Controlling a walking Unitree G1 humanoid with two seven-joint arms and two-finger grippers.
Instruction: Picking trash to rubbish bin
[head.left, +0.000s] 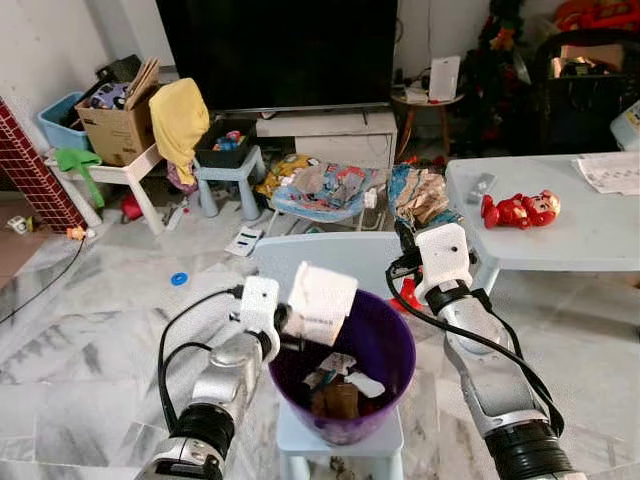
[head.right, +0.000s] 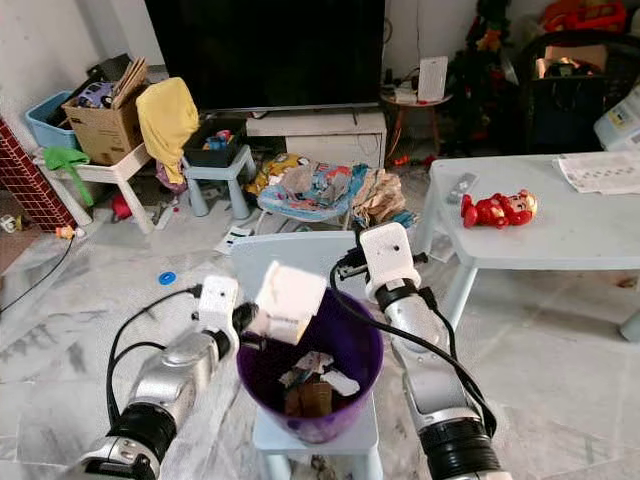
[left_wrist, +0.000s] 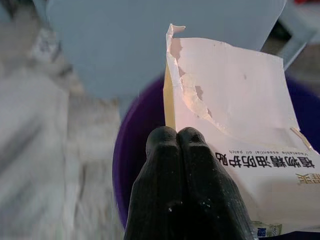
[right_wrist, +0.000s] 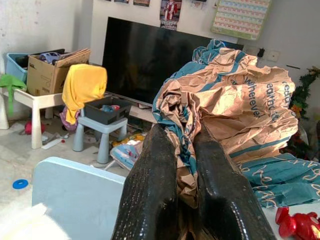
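Observation:
A purple rubbish bin (head.left: 392, 345) stands on the seat of a small pale-blue chair (head.left: 300, 258) right in front of me, with several bits of trash (head.left: 340, 385) in its bottom. My left gripper (left_wrist: 177, 137) is shut on a torn white packet (head.left: 322, 302) with printed text, held over the bin's far-left rim. My right gripper (right_wrist: 182, 137) is shut on a crumpled brown and teal paper bag (head.left: 420, 195). It holds the bag just beyond the bin's far-right rim, above the floor.
A pale-blue table (head.left: 560, 240) at the right carries a red toy (head.left: 520, 210) and papers. Behind are a big TV (head.left: 280, 50), a clothes pile (head.left: 330, 188), a small stool (head.left: 228, 170) and a cardboard box (head.left: 115, 125) on a white table. A blue ring (head.left: 179, 279) lies on the marble floor.

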